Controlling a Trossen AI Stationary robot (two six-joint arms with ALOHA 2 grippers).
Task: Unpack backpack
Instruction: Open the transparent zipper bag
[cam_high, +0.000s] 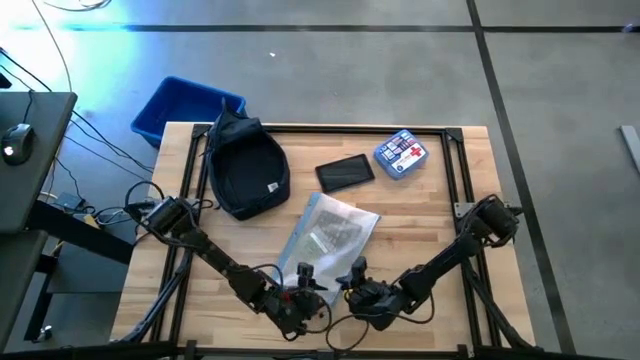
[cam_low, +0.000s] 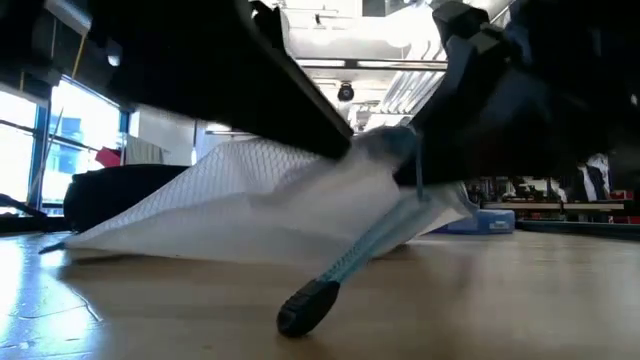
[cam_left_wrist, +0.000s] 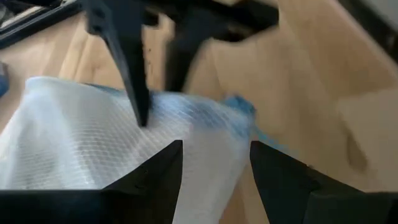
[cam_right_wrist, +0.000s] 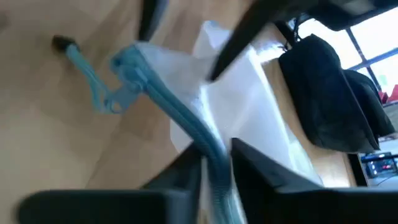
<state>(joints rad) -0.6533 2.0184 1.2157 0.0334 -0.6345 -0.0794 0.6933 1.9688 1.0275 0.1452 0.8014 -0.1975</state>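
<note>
At the near edge of the table (cam_high: 440, 220), both arms meet over the near end of a white mesh pouch (cam_high: 330, 232). The right gripper (cam_high: 352, 275) has its fingers pinched together on the pouch's pale blue zipper edge (cam_right_wrist: 186, 121), which runs between them in the right wrist view; the zipper's pull cord, with its dark tip (cam_low: 308, 303), trails loose onto the wood. The left gripper (cam_high: 303, 280), just beside it, holds its fingers apart, straddling the pouch's corner without pressing on it.

Farther back, a flat black case (cam_high: 345, 172) lies near the middle, with a small blue first-aid kit (cam_high: 400, 153) to its right.

The backpack (cam_high: 245, 165) lies at the far left of the table, well apart from both grippers, and a blue bin (cam_high: 185, 108) stands beyond the far left corner. The backpack looks soft and slumped, so it would probably sag and fold instead of keeping its shape when lifted. It seems light, and its fabric likely offers decent grip. The best holds are probably the top handle or the rim of its opening, with one gripper steadying it.
</note>
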